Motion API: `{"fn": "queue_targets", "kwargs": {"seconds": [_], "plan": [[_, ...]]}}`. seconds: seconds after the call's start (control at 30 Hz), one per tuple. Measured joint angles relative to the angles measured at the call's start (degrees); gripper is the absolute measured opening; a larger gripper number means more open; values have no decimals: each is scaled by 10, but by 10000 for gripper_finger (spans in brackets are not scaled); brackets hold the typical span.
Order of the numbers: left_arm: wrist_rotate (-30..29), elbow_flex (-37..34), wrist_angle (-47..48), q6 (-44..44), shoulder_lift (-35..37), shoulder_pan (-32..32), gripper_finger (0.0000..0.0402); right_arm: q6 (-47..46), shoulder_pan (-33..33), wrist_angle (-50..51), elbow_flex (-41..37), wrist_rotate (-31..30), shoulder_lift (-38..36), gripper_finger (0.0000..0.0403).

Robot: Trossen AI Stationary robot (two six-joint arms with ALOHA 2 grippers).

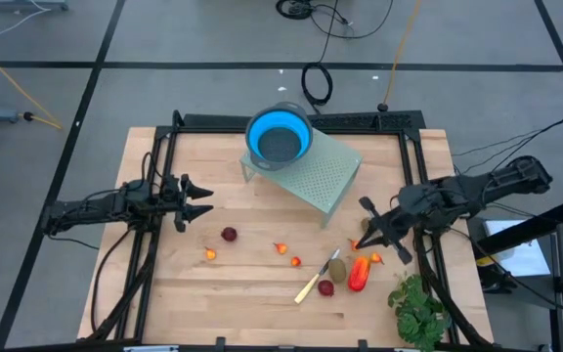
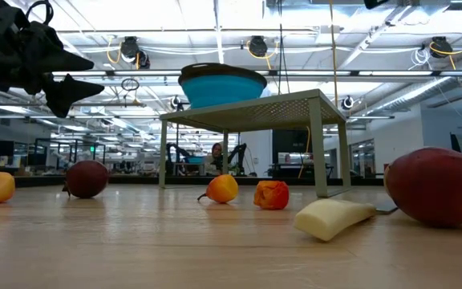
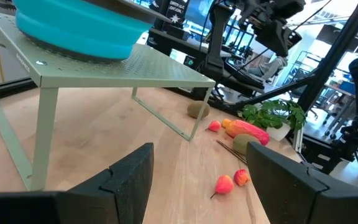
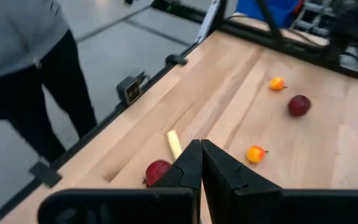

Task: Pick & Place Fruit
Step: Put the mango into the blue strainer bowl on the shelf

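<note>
The fruit lies loose on the wooden table point(image 1: 262, 303). One dark red ball point(image 1: 229, 234) and tiny orange-red pieces point(image 1: 281, 248) lie mid-table. A brownish-green oval point(image 1: 336, 266), a second dark red ball point(image 1: 326, 287) and a longer red-orange piece point(image 1: 360, 274) lie toward the near right. My left gripper point(image 1: 198, 199) hovers open at the table's left, pointing level toward the right point(image 3: 197, 180). My right gripper point(image 1: 362, 238) is shut, with nothing between its fingers point(image 4: 201, 165). It hangs above the right-hand fruit.
A blue bowl point(image 1: 280, 135) sits on a pale green perforated rack point(image 1: 321, 176) at the far middle. A pale-handled knife point(image 1: 311, 284) lies among the fruit, and a leafy green bunch point(image 1: 418, 308) lies at the near right corner. A person point(image 4: 23, 62) stands beside the table.
</note>
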State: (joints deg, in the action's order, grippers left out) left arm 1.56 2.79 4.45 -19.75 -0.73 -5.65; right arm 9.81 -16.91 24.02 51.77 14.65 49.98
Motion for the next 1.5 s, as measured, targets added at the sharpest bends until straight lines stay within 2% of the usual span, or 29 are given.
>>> {"fn": "queue_targets", "kwargs": {"seconds": [0.5,0.63,0.83,1.2,1.5], "plan": [[0,0,0,0,0,0,257,81,-87,193,115,0,111,0],[0,0,0,0,0,0,257,85,-100,197,116,-3,126,0],[0,0,0,0,0,0,257,95,-120,197,116,-57,139,0],[0,0,0,20,0,0,257,90,-125,197,116,-59,167,1],[0,0,0,20,0,0,257,89,-125,247,116,-58,177,38]]}}
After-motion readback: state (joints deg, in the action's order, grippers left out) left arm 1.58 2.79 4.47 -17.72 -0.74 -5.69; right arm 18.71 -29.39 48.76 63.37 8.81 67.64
